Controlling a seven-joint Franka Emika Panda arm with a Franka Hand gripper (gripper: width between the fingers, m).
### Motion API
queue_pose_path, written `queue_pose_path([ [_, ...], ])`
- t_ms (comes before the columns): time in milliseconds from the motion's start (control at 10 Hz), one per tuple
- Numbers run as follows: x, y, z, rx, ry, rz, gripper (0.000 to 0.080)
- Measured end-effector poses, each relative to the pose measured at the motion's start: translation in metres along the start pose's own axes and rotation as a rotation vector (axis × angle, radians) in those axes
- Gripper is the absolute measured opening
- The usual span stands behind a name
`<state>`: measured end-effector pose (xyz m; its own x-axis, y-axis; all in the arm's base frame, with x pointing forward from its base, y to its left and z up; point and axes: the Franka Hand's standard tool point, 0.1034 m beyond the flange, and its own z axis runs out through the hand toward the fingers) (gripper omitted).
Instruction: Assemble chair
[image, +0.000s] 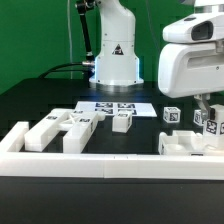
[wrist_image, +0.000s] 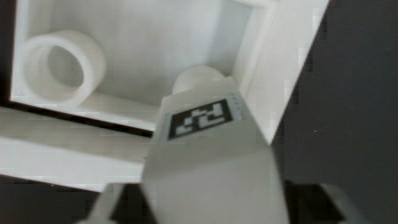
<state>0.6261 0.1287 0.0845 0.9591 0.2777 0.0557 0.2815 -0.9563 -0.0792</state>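
I've got the gripper (image: 206, 112) low at the exterior view's right, over a slab-like chair part (image: 186, 146) in the lower right of the frame. The white wrist housing (image: 195, 62) covers most of the fingers, but the jaws are apart and closing, I can't tell on what.

In the wrist view a tagged bar (wrist_image: 199, 118) fills the middle. It is blurred and one end runs out of frame, and I can't say if it's pinched. Behind it is a white slab (wrist_image: 143, 40) with a round hole, cropped by the frame edge.

A small tagged block (image: 172, 115) sits just beside the gripper. A second tag (image: 200, 121) shows right at the fingers, and what it's on is hard to make out.

The other chair parts are a white frame of two bars joined by a cross-brace at the exterior view's lower left and one small piece (image: 122, 122) at centre, near the marker board (image: 120, 106). The border rail (image: 110, 166) crosses the foreground and hides the lower edges of the parts. The robot base (image: 115, 55) is at upper centre with its top cut off.
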Motion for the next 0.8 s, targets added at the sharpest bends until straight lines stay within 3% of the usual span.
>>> queue_pose_path([
  [400,-0.0001,0.0007,0.0001,0.000,0.000,0.022,0.0291],
  [800,-0.0006,0.0052,0.0010,0.003,-0.001,0.522,0.0291],
])
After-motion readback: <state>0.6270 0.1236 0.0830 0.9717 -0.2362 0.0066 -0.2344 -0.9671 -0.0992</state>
